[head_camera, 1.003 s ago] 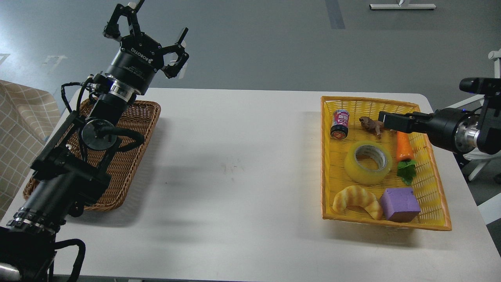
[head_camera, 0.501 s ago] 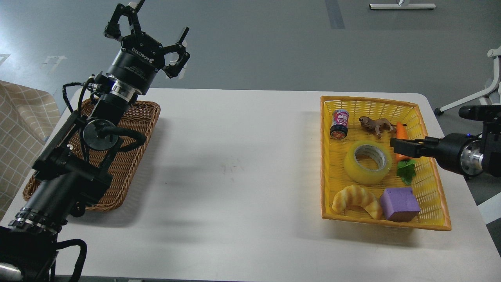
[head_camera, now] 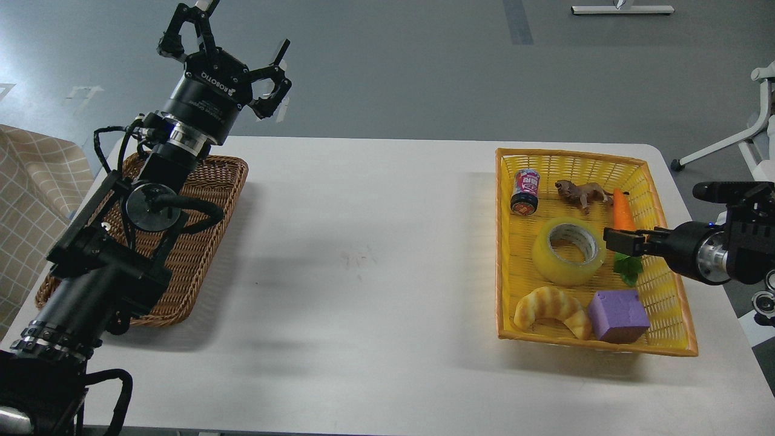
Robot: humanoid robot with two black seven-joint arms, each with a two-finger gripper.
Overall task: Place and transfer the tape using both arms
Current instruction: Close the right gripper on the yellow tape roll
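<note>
The tape (head_camera: 556, 266), a yellow translucent roll with a grey-white core, lies flat in the middle of the yellow basket (head_camera: 501, 254) on the right. My right gripper (head_camera: 616, 240) reaches in from the right, its dark tip just at the tape's right edge and above the carrot; its fingers cannot be told apart. My left gripper (head_camera: 237, 37) is open and empty, held high above the far end of the brown wicker basket (head_camera: 203, 242) on the left.
The yellow basket also holds a small can (head_camera: 525, 192), a toy lion (head_camera: 582, 194), an orange carrot (head_camera: 622, 213) with green leaves, a croissant toy (head_camera: 551, 309) and a purple block (head_camera: 619, 315). A white table (head_camera: 363, 254) carries both baskets.
My right gripper has moved from over the toy lion at the basket's far part toward me and down, to the tape's right edge. The left arm has barely moved.
</note>
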